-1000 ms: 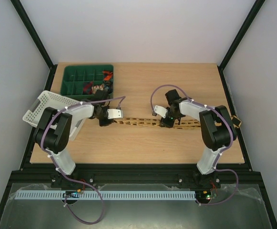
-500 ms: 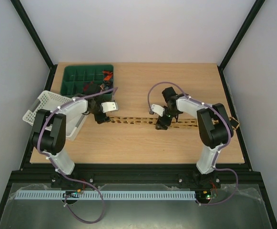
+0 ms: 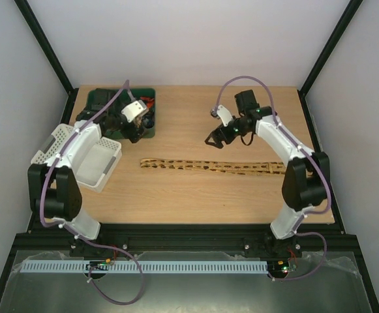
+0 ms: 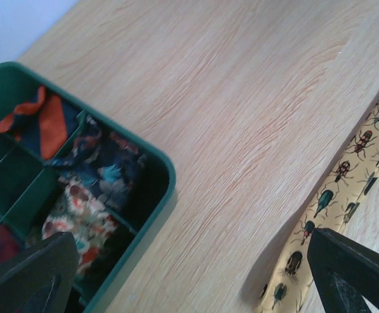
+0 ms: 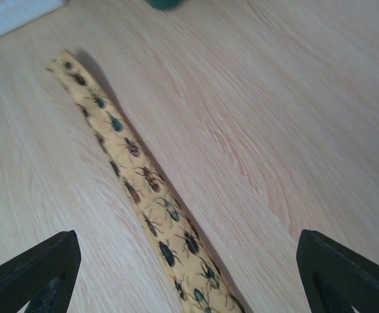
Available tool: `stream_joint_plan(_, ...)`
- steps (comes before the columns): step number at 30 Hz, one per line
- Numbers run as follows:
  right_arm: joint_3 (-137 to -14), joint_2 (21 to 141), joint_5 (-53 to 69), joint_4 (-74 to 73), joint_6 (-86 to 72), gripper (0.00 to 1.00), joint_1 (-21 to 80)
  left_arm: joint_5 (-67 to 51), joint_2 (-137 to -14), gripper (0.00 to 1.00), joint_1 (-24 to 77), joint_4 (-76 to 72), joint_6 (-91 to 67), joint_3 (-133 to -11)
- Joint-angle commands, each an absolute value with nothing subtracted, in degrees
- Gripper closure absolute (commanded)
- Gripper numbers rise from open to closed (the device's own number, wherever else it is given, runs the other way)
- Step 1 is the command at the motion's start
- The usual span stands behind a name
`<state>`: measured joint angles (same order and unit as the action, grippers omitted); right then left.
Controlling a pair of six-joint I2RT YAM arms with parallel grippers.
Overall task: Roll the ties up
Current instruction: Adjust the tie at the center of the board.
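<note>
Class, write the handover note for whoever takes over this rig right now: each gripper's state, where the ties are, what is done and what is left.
Left gripper: open, empty, over the green tray's corner.
Right gripper: open, empty, above the table, on the far side of the tie.
Tan-gold tie: flat and full length across the table, touched by neither gripper.
Done: nothing rolled on this tie; the tray holds bundled patterned fabrics, probably ties.
Left: grip one end, roll the strip into a coil, then likely put it in the tray.
</note>
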<state>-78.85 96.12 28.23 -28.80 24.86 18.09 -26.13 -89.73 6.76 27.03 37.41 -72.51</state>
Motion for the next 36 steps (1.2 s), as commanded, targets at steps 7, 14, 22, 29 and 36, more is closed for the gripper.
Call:
stream_joint_plan(7,-76.5,105.5,17.7,-50.3,46.1,0.41,1.8,-23.5,-97.5,0.01,15.4,35.4,52.5,-69.6)
stream_joint_plan(14,-75.9,108.1,12.2,-46.8,52.2,0.53,1.6,-23.6,-100.3,0.04,17.5,34.3,51.6,-69.6)
stream_joint_plan(22,-68.8,105.4,10.4,-42.0,56.4,0.62,6.8,-22.0,-100.4,0.05,17.8,32.3,50.7,-68.7)
stream_joint_plan(29,-66.7,107.5,6.9,-39.5,57.2,0.63,6.9,-21.7,-100.2,0.05,17.9,32.9,50.9,-68.9)
stream_joint_plan(36,-59.8,104.9,3.4,-39.6,62.8,0.66,1.4,-22.6,-99.7,0.06,18.1,34.1,51.7,-69.1)
